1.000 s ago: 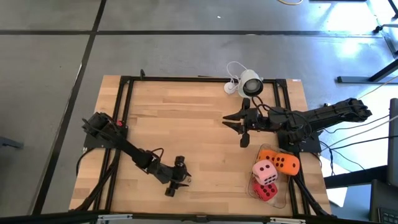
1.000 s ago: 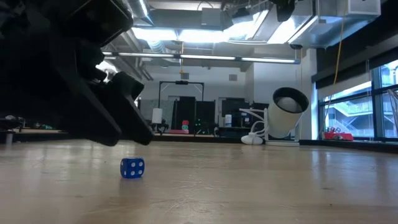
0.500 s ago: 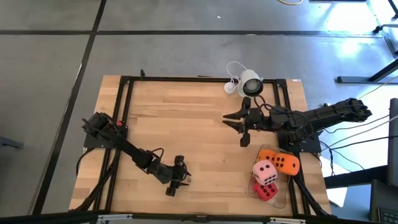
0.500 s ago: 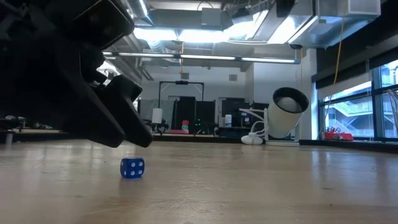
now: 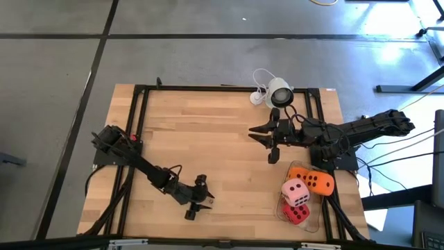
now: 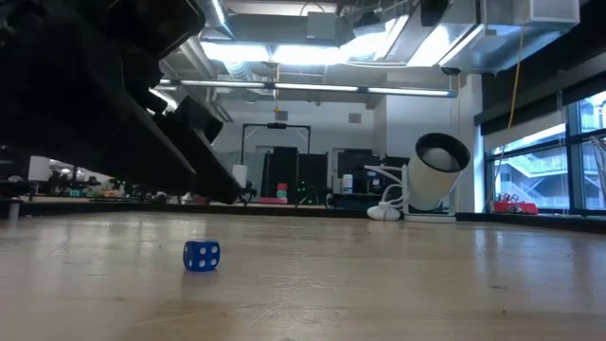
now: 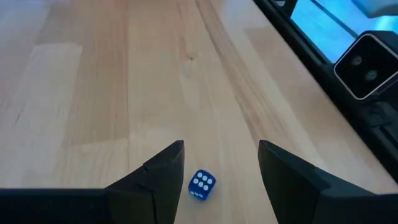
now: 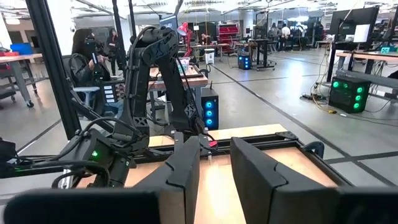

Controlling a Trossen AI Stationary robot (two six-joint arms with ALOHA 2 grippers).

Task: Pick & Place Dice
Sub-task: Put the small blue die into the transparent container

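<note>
One small blue die (image 7: 201, 185) is sitting between my open left jaws (image 7: 221, 169); closing off-centre, I'm risking flicking it across the desk (image 7: 93, 93).

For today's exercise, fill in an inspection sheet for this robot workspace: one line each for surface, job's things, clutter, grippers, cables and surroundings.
Surface: wooden table with a black frame along its edges.
Job's things: small blue die on the wood; orange die, pale pink die and red die piled at the table's right near corner.
Clutter: white round lamp at the far edge.
Grippers: left gripper open, above the blue die, not touching it; right gripper empty, fingers apart, over the table's right half.
Cables: white lead by the lamp; dark cables along both arms.
Surroundings: grey floor; workshop with desks and people beyond.
</note>
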